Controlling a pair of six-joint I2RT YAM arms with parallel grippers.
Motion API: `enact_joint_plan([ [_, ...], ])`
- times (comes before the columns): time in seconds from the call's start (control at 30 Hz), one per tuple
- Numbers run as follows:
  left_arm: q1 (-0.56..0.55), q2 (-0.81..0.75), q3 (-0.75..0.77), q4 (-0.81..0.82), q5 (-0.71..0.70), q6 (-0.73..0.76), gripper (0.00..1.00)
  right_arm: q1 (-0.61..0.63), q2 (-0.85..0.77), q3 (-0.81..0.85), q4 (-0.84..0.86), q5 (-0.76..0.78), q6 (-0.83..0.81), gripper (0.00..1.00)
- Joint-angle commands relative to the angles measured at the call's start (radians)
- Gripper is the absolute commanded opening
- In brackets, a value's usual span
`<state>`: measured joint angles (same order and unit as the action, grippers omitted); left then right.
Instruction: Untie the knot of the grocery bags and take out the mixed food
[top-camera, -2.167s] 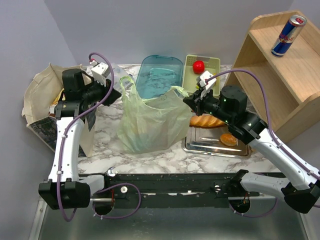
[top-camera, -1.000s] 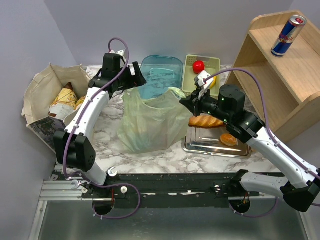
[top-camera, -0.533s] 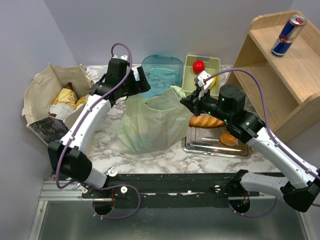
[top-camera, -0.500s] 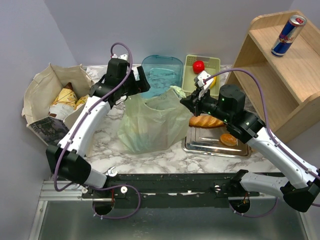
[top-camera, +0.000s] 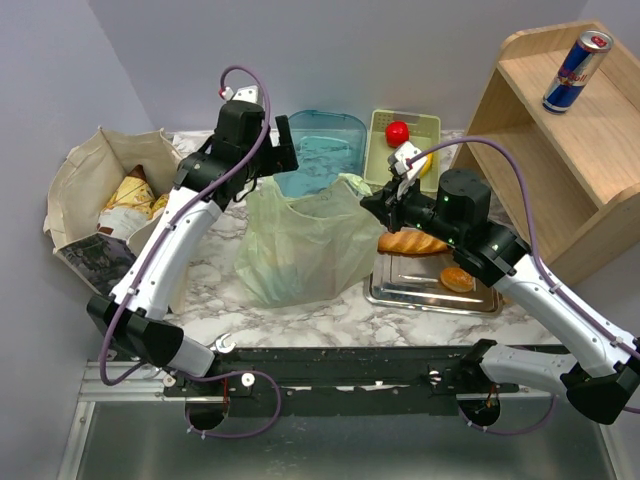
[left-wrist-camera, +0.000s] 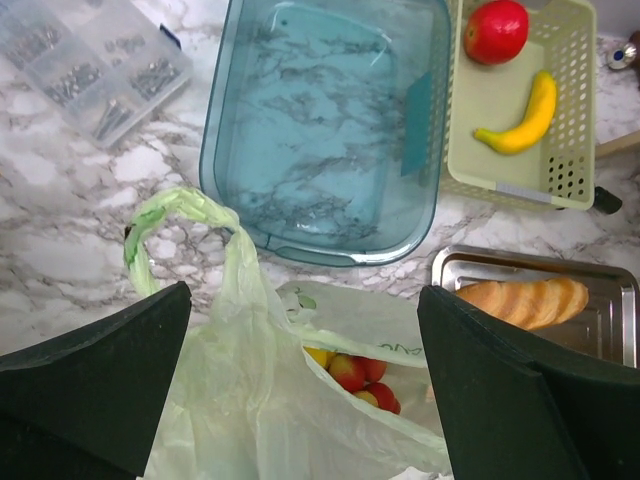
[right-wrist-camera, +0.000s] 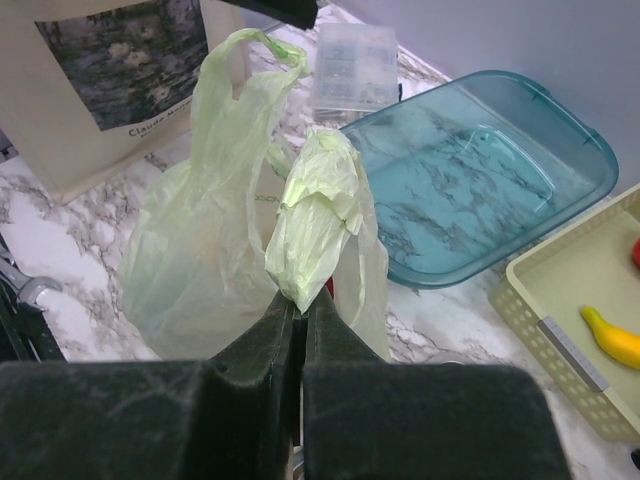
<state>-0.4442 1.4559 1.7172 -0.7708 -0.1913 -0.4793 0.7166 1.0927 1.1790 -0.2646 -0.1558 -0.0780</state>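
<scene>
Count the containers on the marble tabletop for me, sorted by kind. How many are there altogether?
Bags: 2 (pale green bag, beige tote)
Bins and baskets: 2 (teal bin, yellow basket)
Trays: 1 (metal tray)
Lidded boxes: 1 (clear parts box)
Total: 6

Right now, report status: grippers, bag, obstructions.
Left gripper open, over free handle loop of green bag. Right gripper shut on other handle. Handles apart, no knot; red fruit visible inside. Teal tub close behind bag.
</scene>
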Motion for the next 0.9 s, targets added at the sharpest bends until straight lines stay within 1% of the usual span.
enact_joint_plan([
  [0.0,-0.026,0.042,0.006,-0.063,-0.025,-0.121,0.98,0.0,-0.011,0.003,-0.026,-0.014,0.004,0.01],
  [0.07,-0.043,0.062,0.023,-0.067,-0.069,-0.135,0.99,0.0,-0.013,-0.001,-0.029,-0.015,0.004,0.01],
  [0.2,-0.05,0.107,0.028,-0.075,-0.091,-0.149,0.98,0.0,-0.012,-0.001,-0.031,-0.011,0.004,0.01],
  [0.27,-0.05,0.129,0.022,-0.084,-0.126,-0.146,0.98,0.0,-0.01,0.001,-0.031,-0.007,0.001,0.01],
  [0.43,-0.066,0.166,0.009,-0.094,-0.216,-0.085,0.99,-0.001,-0.007,0.005,-0.032,0.0,-0.005,0.01],
  [0.53,-0.067,0.19,-0.006,-0.093,-0.189,-0.086,0.98,0.0,-0.004,0.005,-0.027,-0.013,-0.008,0.01],
  [0.67,-0.063,0.237,-0.003,-0.082,-0.107,-0.094,0.98,-0.004,0.002,0.004,-0.018,-0.004,-0.017,0.01],
  [0.87,-0.026,0.264,-0.022,-0.099,-0.03,-0.126,0.99,-0.006,0.014,0.026,-0.036,-0.013,-0.008,0.01],
])
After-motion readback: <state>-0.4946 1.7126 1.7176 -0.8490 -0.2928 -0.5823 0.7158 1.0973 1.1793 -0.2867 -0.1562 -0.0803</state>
